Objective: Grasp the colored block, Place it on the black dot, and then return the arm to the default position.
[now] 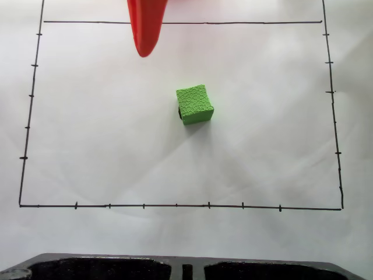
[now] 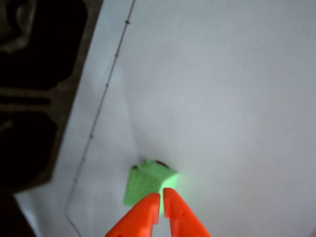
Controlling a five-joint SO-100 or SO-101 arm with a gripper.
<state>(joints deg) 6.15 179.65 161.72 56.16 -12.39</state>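
Someone's hobby robotics bench, probably: white paper (image 1: pixel 262 146) is lying flat with a hand-drawn border (image 1: pixel 175 206) and tick marks, a dark moulded base (image 1: pixel 116 268) sitting at its edge.

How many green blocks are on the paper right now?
1. The colored block sits near the middle of the framed white paper, covering most of the black dot. The gripper hangs above it, apart.

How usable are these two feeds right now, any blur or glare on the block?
Fixed view: even light, sharp; green block shows its crackle texture, soft shadow. Wrist view: dim, bluish, soft; block glows overexposed, texture lost; gripper fingertips blurred, nearly touching.
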